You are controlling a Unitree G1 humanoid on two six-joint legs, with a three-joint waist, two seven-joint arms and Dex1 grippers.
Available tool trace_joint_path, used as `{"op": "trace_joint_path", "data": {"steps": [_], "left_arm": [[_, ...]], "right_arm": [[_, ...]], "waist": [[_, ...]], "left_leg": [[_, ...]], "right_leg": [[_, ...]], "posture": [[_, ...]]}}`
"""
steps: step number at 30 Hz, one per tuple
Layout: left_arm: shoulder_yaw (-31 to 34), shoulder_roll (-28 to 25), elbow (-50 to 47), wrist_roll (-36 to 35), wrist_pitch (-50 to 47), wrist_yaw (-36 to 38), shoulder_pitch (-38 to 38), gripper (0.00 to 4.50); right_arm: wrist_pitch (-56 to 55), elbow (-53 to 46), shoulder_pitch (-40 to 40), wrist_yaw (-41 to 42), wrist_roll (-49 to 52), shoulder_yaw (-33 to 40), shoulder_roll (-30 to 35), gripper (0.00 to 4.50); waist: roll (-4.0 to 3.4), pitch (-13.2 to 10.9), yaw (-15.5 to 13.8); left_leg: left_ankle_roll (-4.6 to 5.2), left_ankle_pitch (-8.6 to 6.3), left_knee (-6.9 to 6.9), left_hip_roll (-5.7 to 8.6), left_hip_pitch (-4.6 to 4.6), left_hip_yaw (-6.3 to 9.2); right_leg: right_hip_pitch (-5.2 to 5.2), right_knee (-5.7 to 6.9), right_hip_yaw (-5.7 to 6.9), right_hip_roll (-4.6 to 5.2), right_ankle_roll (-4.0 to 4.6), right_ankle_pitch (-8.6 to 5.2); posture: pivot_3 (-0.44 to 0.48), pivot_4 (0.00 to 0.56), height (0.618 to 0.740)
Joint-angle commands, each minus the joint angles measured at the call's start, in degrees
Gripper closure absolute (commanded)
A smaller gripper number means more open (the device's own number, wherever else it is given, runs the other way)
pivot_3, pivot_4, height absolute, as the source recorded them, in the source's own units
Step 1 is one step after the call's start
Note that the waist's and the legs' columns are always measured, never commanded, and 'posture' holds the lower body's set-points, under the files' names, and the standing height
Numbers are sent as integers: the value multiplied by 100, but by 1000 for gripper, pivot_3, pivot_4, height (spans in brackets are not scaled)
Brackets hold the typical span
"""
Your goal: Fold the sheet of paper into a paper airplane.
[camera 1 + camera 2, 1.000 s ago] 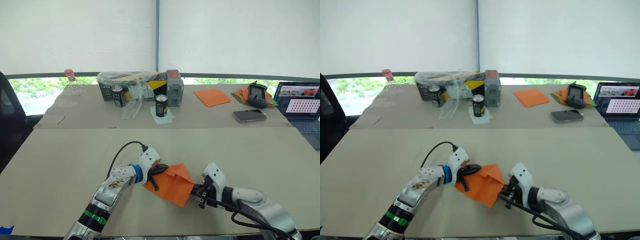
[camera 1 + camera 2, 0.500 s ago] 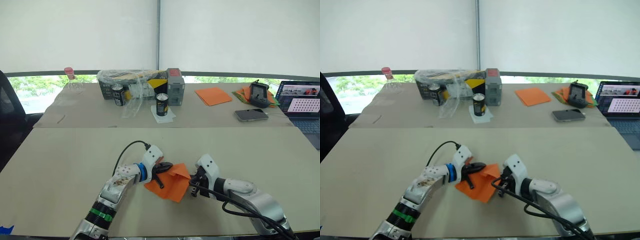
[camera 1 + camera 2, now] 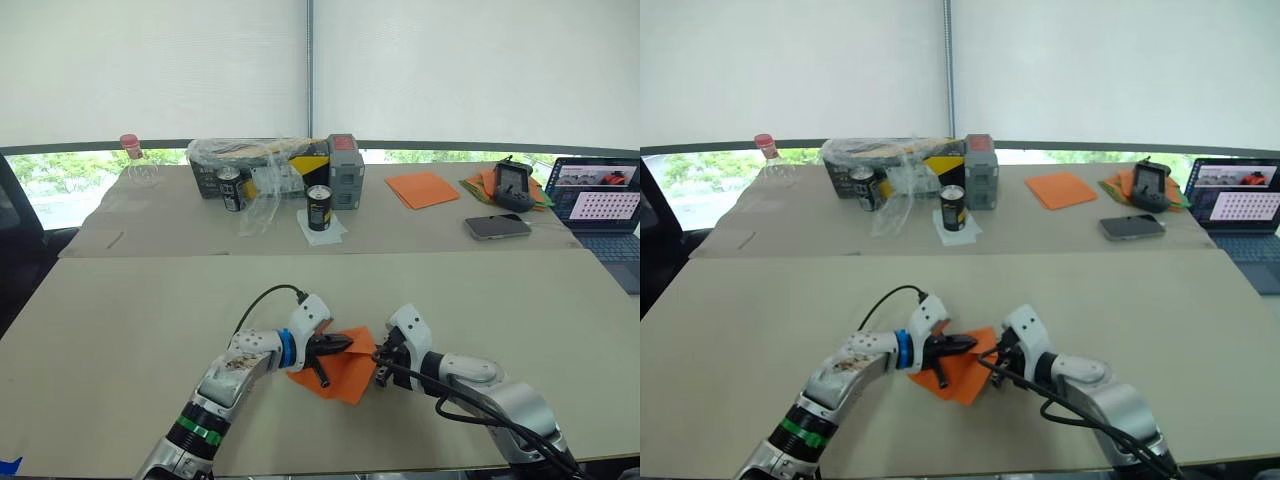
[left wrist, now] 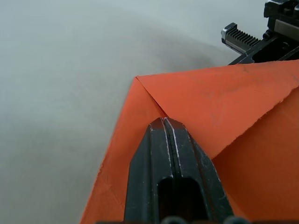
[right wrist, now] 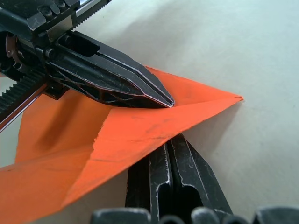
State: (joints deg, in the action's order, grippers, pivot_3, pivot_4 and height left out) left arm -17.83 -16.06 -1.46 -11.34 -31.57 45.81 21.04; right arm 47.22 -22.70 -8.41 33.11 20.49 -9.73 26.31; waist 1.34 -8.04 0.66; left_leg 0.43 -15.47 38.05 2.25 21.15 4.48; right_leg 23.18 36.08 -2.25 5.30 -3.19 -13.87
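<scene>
The sheet of paper (image 3: pixel 347 367) is bright orange and lies partly folded on the near table, one flap creased over. My left gripper (image 3: pixel 346 343) is shut, its tips resting on top of the sheet (image 4: pixel 201 98) along a crease near a corner. My right gripper (image 3: pixel 379 363) is shut too. Its tips sit under the raised right flap (image 5: pixel 140 126), which lies across them. The two grippers meet nearly tip to tip at that fold.
On the far table stand two cans (image 3: pixel 318 208), a plastic-wrapped box (image 3: pixel 262 165), a bottle (image 3: pixel 131 160), a paler orange sheet (image 3: pixel 423 188), a phone (image 3: pixel 497 226), an orange-and-green paper pile (image 3: pixel 495 188) and a laptop (image 3: pixel 600 200). A black chair (image 3: pixel 12 215) is at the left.
My right gripper has moved left, up to the sheet and under its right edge, and that side has lifted and folded inward. The left gripper stays pressed on the paper.
</scene>
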Motion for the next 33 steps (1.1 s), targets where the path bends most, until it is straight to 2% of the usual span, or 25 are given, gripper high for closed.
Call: {"op": "trace_joint_path", "data": {"steps": [1, 17, 26, 30, 33], "left_arm": [[-8, -50, -219, -95, -29, 111, 85, 4492], [26, -265, -266, 16, -29, 47, 17, 4492], [246, -718, -657, -153, -220, 157, -106, 4492], [498, -925, -804, -237, -324, 151, -139, 4492], [944, -1118, -722, -367, -388, 83, -34, 4492]], "right_arm": [[-102, -23, -98, -49, -29, 90, 8, 4500], [-70, 193, -604, -2, 90, -88, -242, 4500], [-416, 977, -908, 33, -245, -478, -481, 4500], [-407, 1226, -946, 11, -370, -534, -529, 4500], [-418, 1270, -895, 58, -444, -582, -499, 4500]], "waist": [[0, 0, 1], [-1, 0, 19], [-4, -3, 35], [-4, -3, 22], [-5, -2, 25]], "left_leg": [[0, 0, 0, 0, 0, 0], [0, 0, 0, -1, 0, 0], [0, 0, 0, -3, -1, -1], [0, 0, 0, -4, -1, -1], [0, 0, 0, -4, -2, -1]], "right_leg": [[0, 0, 0, 0, 0, 0], [2, 2, 0, -2, 1, 1], [6, 5, -2, -6, 2, 1], [7, 6, -2, -6, 3, 1], [7, 7, -3, -5, 3, 2]], "posture": [[0, 150, 740], [0, 150, 740], [0, 150, 740], [0, 150, 740], [0, 150, 740]]}}
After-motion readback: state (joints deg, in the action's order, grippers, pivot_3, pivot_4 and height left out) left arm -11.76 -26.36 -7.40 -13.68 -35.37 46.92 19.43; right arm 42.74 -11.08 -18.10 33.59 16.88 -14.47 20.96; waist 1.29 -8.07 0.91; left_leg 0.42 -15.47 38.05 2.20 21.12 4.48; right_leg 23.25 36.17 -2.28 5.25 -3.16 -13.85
